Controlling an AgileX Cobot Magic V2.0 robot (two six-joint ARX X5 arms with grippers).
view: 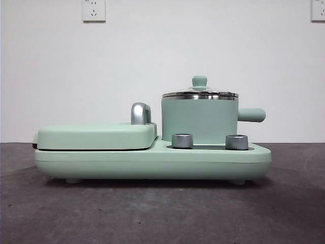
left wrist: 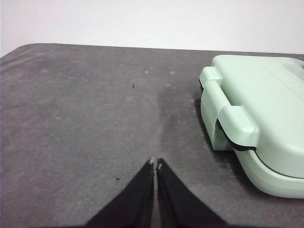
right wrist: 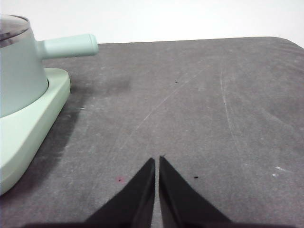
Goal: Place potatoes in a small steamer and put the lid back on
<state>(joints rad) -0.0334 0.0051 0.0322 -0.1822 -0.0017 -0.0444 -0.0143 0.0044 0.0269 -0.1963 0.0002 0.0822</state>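
Front view shows the small steamer [view: 199, 121] standing upright on the right half of a long mint-green cooker base [view: 152, 161], with its stubby side handle [view: 252, 115] pointing right; the lid [view: 199, 94] sits flat on the steamer's steel rim, its green knob [view: 199, 81] upright on top; two steel dials [view: 182, 141] stand on the base just in front of the steamer; the flat griddle [view: 96, 136] is closed on the left half of the base, with a chrome handle [view: 141, 113] rising behind it, near the steamer's left side; the base rests on a dark grey table [view: 162, 213] before a white wall with two sockets [view: 94, 10]. No potato shows in any view, and whether one lies inside the steamer cannot be told. Both arms are out of the front view; the left gripper [left wrist: 155, 164] hangs over bare table beside the griddle's end, its jaws clenched on nothing; the right gripper [right wrist: 157, 160] hangs over bare table well apart from the steamer's handle, its jaws likewise pressed together and empty.
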